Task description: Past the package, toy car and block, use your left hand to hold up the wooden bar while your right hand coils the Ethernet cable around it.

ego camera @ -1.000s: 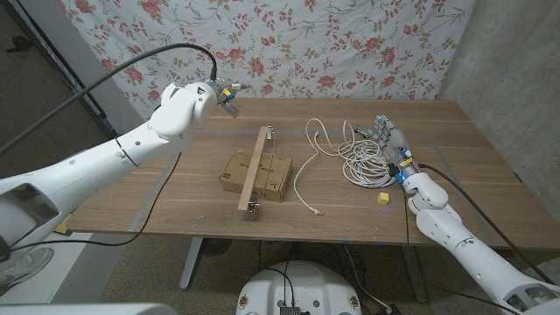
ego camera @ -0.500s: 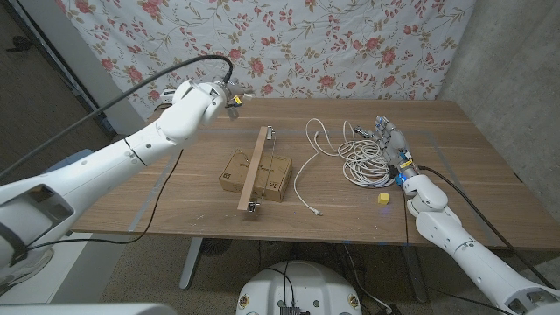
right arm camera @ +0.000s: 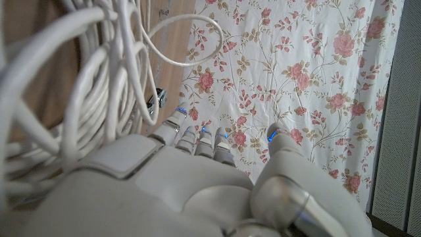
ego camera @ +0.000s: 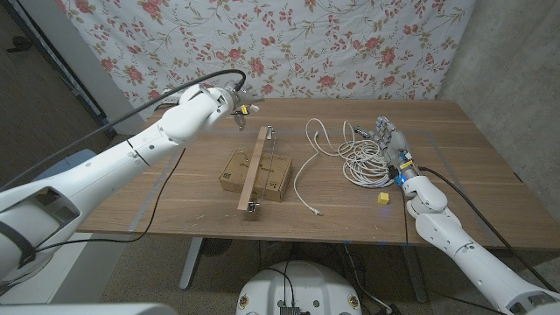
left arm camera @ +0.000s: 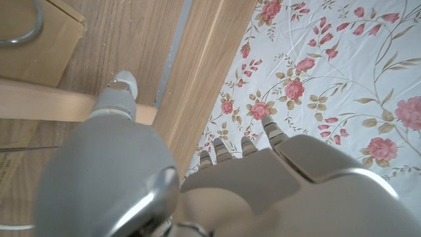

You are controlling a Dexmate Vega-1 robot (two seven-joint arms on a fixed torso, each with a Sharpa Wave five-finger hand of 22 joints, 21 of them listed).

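The wooden bar [ego camera: 257,169] lies lengthwise across a cardboard package [ego camera: 234,171] at the table's middle. My left hand [ego camera: 234,98] hovers above the table just left of the bar's far end, fingers apart and holding nothing. In the left wrist view its thumb [left arm camera: 121,90] reaches over the bar [left arm camera: 39,108] and the package [left arm camera: 33,26]. The white Ethernet cable [ego camera: 366,159] lies coiled at the right, one loose tail [ego camera: 302,175] running toward the front edge. My right hand [ego camera: 391,143] stands at the coil's right side, fingers straight. In the right wrist view the cable [right arm camera: 79,92] lies to the left of its fingers [right arm camera: 197,139].
A small yellow block [ego camera: 382,199] sits near the front right, close to my right forearm. A flowered cloth [ego camera: 332,44] hangs behind the table's far edge. The table [ego camera: 175,201] shows bare wood to the left of the package.
My left hand has swung right and slightly nearer, toward the bar's far end. The right hand, bar and cable have not moved.
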